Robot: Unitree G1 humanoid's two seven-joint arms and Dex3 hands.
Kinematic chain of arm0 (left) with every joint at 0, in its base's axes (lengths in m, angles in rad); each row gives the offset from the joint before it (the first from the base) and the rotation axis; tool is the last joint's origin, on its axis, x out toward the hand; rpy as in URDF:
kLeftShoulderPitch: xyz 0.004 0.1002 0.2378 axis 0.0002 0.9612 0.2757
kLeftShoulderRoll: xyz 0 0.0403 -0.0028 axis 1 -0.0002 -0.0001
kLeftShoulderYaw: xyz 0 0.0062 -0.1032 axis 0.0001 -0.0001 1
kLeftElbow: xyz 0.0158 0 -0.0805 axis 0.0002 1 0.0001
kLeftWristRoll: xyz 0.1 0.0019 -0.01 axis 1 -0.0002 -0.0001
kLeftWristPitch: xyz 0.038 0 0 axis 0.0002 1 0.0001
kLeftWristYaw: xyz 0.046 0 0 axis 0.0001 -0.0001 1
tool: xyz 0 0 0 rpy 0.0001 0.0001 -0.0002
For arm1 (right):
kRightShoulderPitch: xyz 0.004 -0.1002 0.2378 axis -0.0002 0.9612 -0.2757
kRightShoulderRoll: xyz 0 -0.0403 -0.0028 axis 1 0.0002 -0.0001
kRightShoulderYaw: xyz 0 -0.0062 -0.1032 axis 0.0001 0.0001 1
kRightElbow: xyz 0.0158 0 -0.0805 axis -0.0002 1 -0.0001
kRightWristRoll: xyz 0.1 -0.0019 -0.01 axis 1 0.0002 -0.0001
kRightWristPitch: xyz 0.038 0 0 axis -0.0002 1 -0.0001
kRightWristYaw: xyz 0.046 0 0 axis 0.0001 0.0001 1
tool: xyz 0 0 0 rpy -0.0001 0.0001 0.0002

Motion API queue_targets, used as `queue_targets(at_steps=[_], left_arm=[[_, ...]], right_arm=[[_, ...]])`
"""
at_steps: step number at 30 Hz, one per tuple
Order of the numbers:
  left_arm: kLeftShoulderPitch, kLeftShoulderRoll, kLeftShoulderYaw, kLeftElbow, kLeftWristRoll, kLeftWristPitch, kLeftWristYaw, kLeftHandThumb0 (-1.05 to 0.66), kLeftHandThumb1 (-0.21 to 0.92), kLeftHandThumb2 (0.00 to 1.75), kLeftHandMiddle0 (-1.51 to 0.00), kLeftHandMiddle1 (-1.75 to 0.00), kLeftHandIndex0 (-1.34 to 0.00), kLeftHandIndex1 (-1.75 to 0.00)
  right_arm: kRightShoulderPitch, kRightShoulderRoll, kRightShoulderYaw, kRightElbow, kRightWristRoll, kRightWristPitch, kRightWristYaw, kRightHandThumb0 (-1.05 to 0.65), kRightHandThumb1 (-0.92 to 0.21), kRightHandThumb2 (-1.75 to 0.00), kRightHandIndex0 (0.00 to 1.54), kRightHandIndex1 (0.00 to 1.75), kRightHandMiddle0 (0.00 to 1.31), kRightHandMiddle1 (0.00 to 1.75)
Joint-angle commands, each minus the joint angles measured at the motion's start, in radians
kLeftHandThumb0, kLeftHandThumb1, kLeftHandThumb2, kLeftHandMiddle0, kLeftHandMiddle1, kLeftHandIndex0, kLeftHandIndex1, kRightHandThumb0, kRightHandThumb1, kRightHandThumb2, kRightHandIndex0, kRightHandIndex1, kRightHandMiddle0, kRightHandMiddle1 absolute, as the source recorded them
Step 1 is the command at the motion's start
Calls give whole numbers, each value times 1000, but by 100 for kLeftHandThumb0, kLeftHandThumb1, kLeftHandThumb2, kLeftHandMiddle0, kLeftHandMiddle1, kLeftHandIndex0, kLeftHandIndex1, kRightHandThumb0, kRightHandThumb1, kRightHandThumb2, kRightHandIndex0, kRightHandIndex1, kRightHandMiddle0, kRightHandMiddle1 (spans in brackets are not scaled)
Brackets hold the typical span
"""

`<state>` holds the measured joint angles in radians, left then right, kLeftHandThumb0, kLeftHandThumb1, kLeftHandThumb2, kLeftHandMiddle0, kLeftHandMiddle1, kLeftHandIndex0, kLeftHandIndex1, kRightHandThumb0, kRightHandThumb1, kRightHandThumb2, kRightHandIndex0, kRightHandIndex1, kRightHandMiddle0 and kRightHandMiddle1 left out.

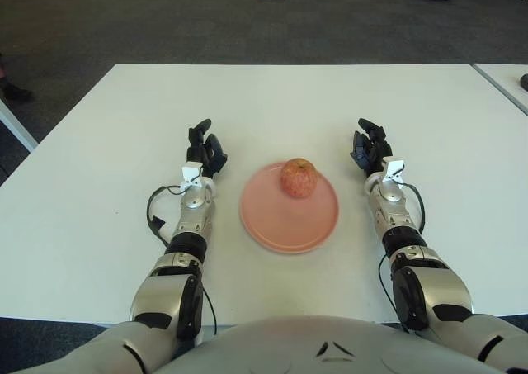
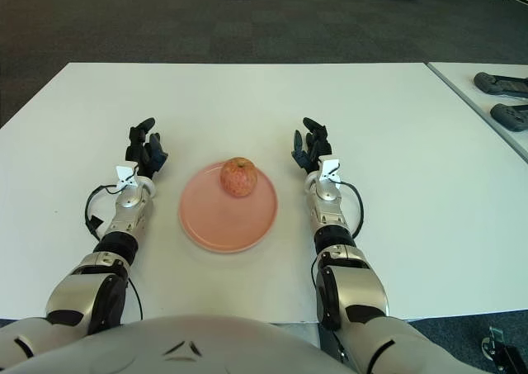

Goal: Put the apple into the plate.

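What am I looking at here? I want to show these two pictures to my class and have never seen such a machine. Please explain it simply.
This is a humanoid robot seen from its own head: the two pictures come from its two camera eyes, set slightly apart, looking down at a white table. The silver arms reaching forward are its own. Its left hand shows left of a pink plate, its right hand to the plate's right. Each has dark fingers, loosely open, holding nothing. A reddish apple sits on the far part of the plate, so the job of putting it there looks done. Neither hand touches the apple or plate.
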<state>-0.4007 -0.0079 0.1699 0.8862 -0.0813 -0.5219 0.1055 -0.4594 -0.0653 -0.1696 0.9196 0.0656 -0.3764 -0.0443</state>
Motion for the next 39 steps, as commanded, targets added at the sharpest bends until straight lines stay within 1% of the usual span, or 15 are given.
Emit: queue_targets(at_steps=[1,12,21,32,39], left_arm=[[1,-22,11,12,-26,3,-18,-73,92,86,-44,-16,0,-102],[28,-48,0,-22,-14,-29,-18,-71,92,85,-47,-18,-2,-106],[45,-50,-22,-27,49,-65,39,-72,92,84,-46,-18,-1,-105],[54,-59,-27,-33,74,-76,76,-73,92,82,-46,-18,-1,-106],[61,-62,-28,-42,73,-66,81,-74,92,80,-45,-18,-1,-106]], right_arm=[[9,0,-3,3,2,17,-5,-68,-92,-63,24,21,0,69],[11,1,-2,0,2,18,-7,-68,-92,-63,24,21,0,69],[10,-2,-4,0,3,19,-4,-68,-92,-63,24,21,0,69],[11,-6,-6,0,5,20,0,-68,-92,-63,24,21,0,69],[10,-8,-7,-1,6,21,2,-68,-92,-63,24,21,0,69]])
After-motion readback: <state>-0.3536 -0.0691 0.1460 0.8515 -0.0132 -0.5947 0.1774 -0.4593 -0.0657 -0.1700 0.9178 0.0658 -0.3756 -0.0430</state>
